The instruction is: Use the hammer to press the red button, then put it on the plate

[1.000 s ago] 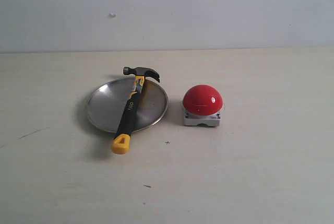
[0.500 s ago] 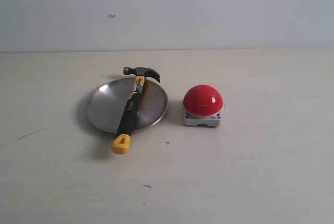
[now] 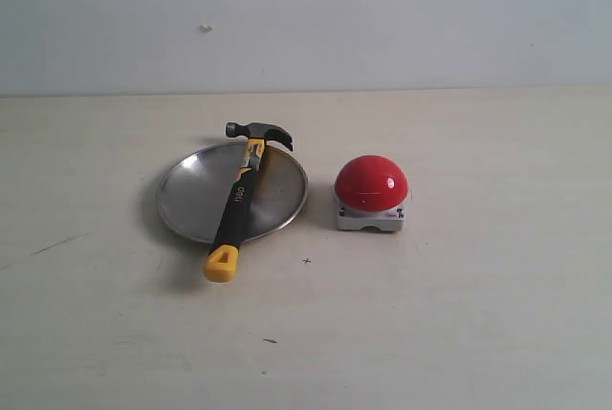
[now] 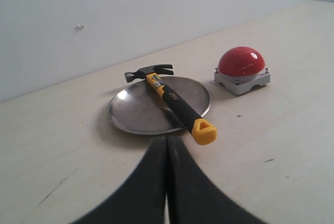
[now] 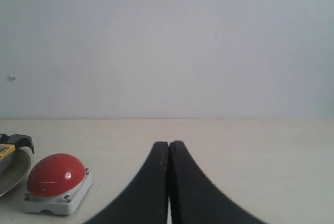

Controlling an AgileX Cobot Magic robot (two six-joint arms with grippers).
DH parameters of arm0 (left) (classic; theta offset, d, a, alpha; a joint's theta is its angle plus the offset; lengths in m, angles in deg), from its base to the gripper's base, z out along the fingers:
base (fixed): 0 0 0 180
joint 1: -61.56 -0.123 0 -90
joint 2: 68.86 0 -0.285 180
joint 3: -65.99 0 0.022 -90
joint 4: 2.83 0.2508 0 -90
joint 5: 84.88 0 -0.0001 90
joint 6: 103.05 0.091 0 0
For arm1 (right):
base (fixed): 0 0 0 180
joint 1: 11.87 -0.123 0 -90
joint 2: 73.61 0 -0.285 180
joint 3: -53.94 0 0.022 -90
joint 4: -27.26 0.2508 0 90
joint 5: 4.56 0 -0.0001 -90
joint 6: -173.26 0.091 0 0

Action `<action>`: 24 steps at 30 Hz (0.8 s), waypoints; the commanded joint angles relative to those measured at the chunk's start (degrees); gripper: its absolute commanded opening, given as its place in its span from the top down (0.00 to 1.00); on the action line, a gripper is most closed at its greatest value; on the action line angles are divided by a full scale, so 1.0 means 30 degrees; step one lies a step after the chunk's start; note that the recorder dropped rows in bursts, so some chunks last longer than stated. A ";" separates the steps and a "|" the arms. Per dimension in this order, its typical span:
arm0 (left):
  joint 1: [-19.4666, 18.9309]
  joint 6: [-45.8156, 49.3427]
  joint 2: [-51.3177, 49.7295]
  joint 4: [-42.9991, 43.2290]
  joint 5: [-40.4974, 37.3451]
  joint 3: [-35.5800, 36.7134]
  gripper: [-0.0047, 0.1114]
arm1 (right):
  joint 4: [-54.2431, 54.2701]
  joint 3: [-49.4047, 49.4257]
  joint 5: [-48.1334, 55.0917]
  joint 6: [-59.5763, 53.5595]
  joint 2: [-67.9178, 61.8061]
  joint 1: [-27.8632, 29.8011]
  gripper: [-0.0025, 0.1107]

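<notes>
Nothing has moved in the last second: the plate carries the hammer across it, head at the 1 o'clock rim and yellow end overhanging at 6, with the red button apart at its 3 o'clock. My left gripper and right gripper are clenched on nothing. I judge the handle, bridging the rim, may seesaw or drag the plate when grasped.

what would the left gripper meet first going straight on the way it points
Probably the near rim of the round silver metal plate; the yellow end of the black-handled claw hammer lies just beside that line. Depth is unclear.
</notes>
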 commanded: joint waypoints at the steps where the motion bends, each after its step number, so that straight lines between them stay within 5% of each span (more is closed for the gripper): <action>1: 0.0036 -0.0074 0.0133 0.0023 0.0054 0.0064 0.96 | -0.0726 0.0078 0.1064 -0.0242 0.0210 0.0104 0.98; 24: 0.0036 -0.0074 0.0133 0.0023 0.0054 0.0064 0.96 | -0.0855 0.1878 0.1961 -0.0396 0.0210 0.0426 0.98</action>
